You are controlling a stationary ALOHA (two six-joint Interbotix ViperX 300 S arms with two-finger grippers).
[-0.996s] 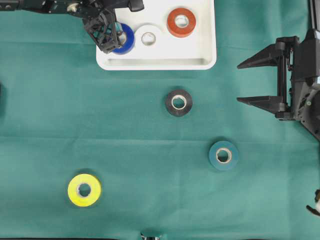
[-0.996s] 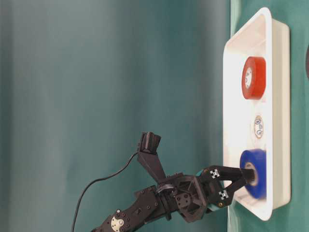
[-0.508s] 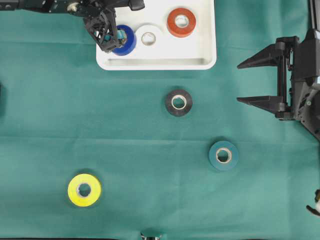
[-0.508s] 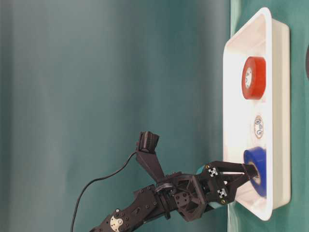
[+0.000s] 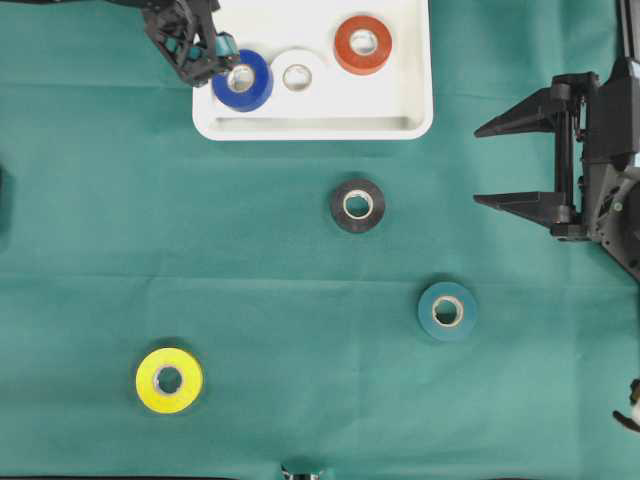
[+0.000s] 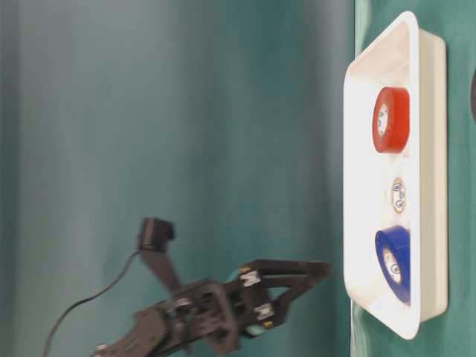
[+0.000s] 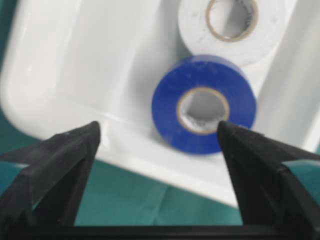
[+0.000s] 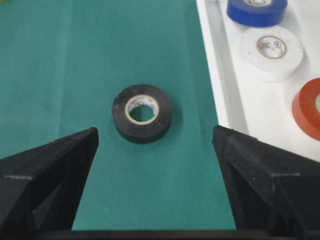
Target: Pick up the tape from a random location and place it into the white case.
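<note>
Overhead: blue tape [image 5: 242, 80] lying tilted in case [image 5: 415, 122] at desk's far edge; left pincer [image 5: 205, 52] released beside it. Table-level: clear of rim. Left wrist: retreat straight, avoiding rim. Right wrist: right pincer [image 8: 155, 187] spread, empty.

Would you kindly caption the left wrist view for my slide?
Open left gripper above the blue tape roll lying beside the white roll in the white case.

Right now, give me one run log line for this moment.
left gripper: open, clear of blue tape | white case: blue, white, red rolls | right gripper: open, idle
</note>
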